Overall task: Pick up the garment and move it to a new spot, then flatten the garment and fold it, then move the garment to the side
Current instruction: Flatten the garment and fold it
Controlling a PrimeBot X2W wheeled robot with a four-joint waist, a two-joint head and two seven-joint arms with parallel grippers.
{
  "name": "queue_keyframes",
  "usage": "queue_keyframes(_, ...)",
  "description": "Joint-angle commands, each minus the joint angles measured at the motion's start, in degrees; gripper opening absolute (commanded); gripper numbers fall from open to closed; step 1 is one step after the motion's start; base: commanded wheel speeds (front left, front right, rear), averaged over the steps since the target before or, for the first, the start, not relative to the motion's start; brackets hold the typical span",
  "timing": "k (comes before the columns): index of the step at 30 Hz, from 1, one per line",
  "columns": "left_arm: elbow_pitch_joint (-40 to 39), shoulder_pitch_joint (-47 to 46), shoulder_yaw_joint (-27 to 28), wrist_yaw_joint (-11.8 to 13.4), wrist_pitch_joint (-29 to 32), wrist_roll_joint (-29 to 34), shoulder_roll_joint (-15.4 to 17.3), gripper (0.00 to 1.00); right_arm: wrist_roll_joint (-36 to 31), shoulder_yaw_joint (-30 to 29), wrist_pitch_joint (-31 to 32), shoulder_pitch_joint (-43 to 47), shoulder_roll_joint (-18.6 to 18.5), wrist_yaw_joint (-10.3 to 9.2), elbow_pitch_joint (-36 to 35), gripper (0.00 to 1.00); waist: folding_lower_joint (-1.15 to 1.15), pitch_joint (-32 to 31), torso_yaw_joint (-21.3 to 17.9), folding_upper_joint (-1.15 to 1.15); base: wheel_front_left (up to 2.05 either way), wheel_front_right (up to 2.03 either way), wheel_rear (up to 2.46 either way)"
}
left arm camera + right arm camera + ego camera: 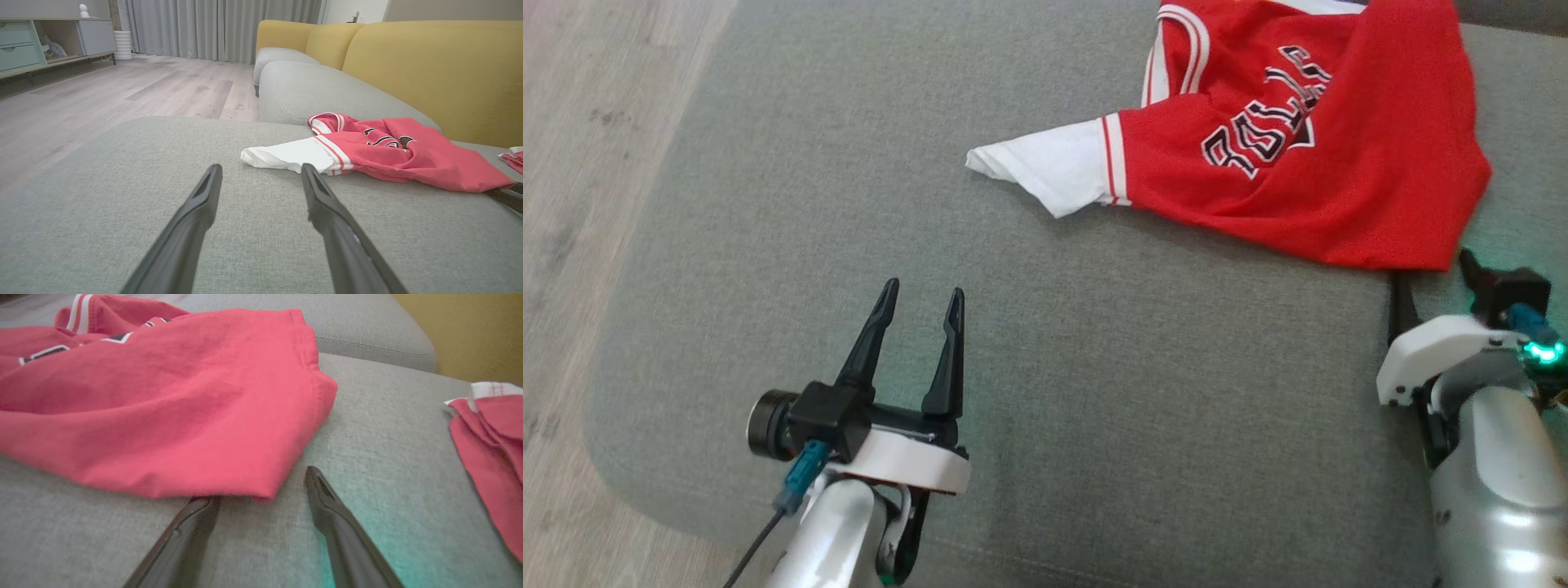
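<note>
Garment: a red garment [1323, 147] lay crumpled on the grey seat cushion [1094, 367] of a sofa, toward the far right of the head view.
Sleeve: a white sleeve [1045, 163] with red stripes stuck out of the garment toward the robot's left and lay flat on the cushion.
Lettering: black and white lettering [1266, 122] ran across the red cloth, creased and hard to read.
Left pincer: the left pincer [925, 287] was released, with its fingers spread over bare cushion, well apart from the garment.
Right pincer: the right pincer [1432, 273] was released too and sat at the garment's near hem, gripping nothing.
Head view: it took in both pincers at once, plus a green light [1543, 353] on the right wrist and the wooden floor [588, 163] to the left.
Left wrist view: the left pincer [260, 167] pointed toward the sleeve [286, 157], short of it. Beyond the garment [408, 159] stood a yellow backrest [429, 73], grey curtains [204, 28] and a cabinet [41, 41].
Right wrist view: on the right pincer [258, 485], one fingertip was tucked just under the garment [163, 408] hem and the other lay on bare cushion beside it.
Second cloth: a second red cloth [490, 449] with a white edge lay apart to the right. I could not tell whether it belonged to the same garment.
</note>
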Motion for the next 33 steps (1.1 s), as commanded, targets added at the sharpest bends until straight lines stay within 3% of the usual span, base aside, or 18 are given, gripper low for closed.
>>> queue_keyframes(1, -1.8, -2.0, 1.3, 0.4, -0.5, -0.4, 0.4, 1.00, -0.7, 0.8, -0.7, -1.4, -0.1, 0.39, 0.2, 1.00, -0.01, 0.6, 0.6, 0.00, 0.00, 0.00, 0.00)
queue_keyframes(10, -1.6, -2.7, 1.2, 0.7, -0.5, -0.7, 0.4, 1.00, -7.7, -6.6, -3.8, -5.3, -0.1, 0.39, 3.8, 0.98, -0.01, 0.8, 0.8, 0.00, 0.00, 0.00, 0.00)
queue_keyframes(12, -1.4, -2.6, 1.4, 0.8, -0.5, -0.6, 0.4, 1.00, -8.7, -7.3, -4.7, -5.7, -0.1, 0.39, 4.3, 0.10, -0.01, 0.4, 0.4, 0.00, 0.00, 0.00, 0.00)
queue_keyframes(13, -1.3, -2.6, 1.5, 0.8, -0.5, -0.5, 0.4, 1.00, -9.4, -7.6, -5.1, -5.8, -0.1, 0.39, 4.5, 0.00, -0.01, 0.1, 0.2, 0.00, 0.00, 0.00, 0.00)
queue_keyframes(24, -0.9, -1.1, 2.0, 0.9, -0.5, -0.3, 0.4, 1.00, -15.9, -9.7, -6.1, -3.8, -0.1, 0.39, 2.2, 0.00, -0.01, -4.4, -1.9, 0.00, 0.00, 0.00, 0.00)
queue_keyframes(32, -0.4, 1.5, 2.8, 1.1, -0.5, 0.0, 0.4, 1.00, -18.8, -10.0, -1.4, 3.4, -0.1, 0.39, -2.8, 0.00, -0.01, -9.0, -3.4, 0.00, 0.00, 0.00, 0.00)
queue_keyframes(33, -0.4, 1.8, 2.9, 1.1, -0.5, 0.1, 0.4, 1.00, -18.6, -9.8, -1.1, 4.2, -0.1, 0.39, -3.4, 0.27, -0.01, -9.4, -3.5, 0.00, 0.00, 0.00, 0.00)
